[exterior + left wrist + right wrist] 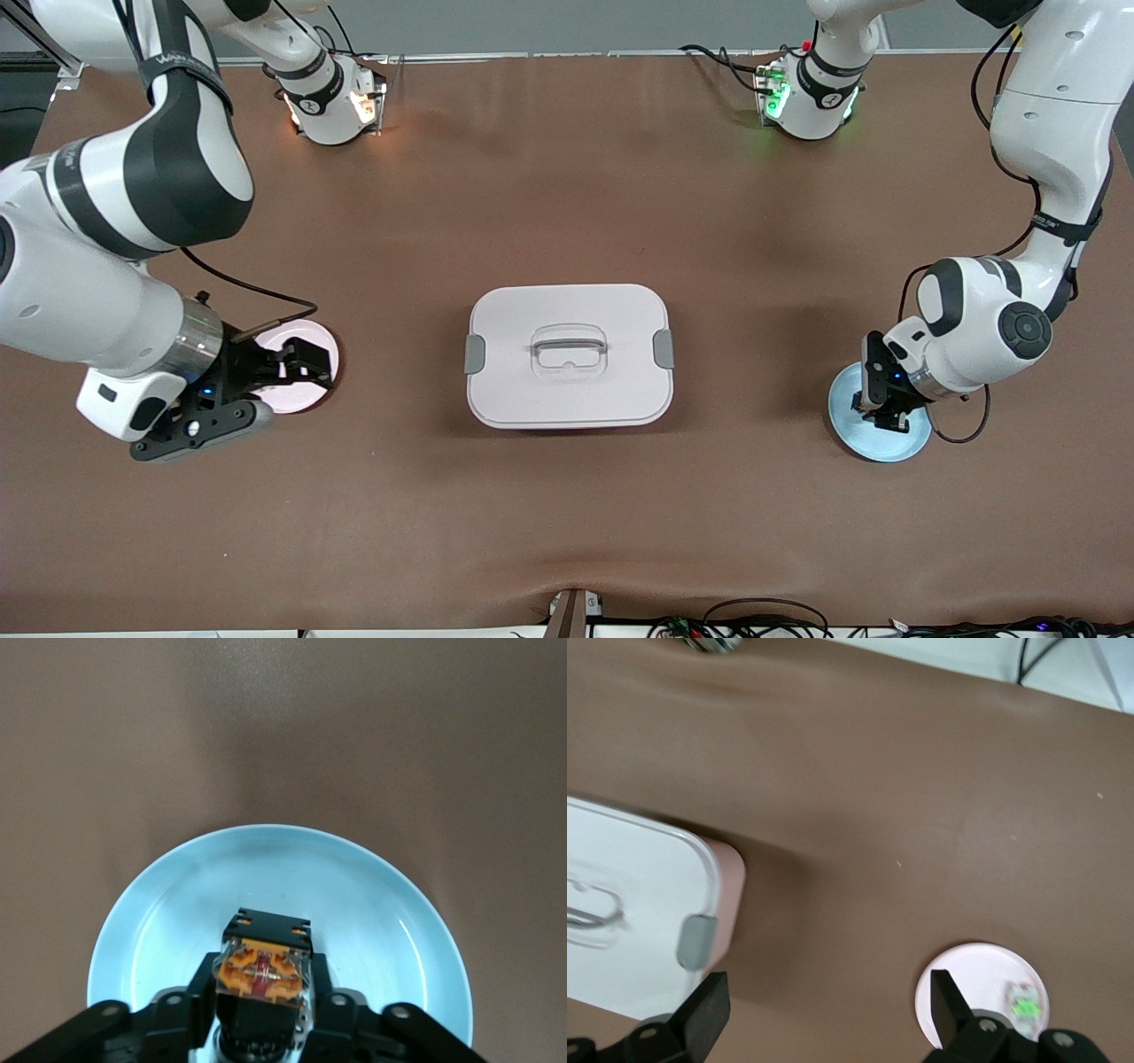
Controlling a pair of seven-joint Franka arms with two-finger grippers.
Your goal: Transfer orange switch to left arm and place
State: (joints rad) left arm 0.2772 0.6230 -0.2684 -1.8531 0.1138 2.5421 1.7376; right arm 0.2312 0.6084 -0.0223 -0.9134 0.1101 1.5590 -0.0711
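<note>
Left gripper [263, 1014] low over pale blue round plate [159, 912], fingers releasing small black orange switch [264, 964]. Right gripper [297, 363] parted and empty over pink round plate [310, 335], well apart, with white rounded box [569, 354] lying between both.

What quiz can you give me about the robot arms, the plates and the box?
1. True or false: the right gripper has its fingers open over the pink plate.
2. The orange switch is at the left gripper. What are they over? A) the pink plate B) the blue plate C) the box
3. Fill in: on the table between the two plates stands the white ____.

Key: 1 true; 2 B; 3 box.
</note>
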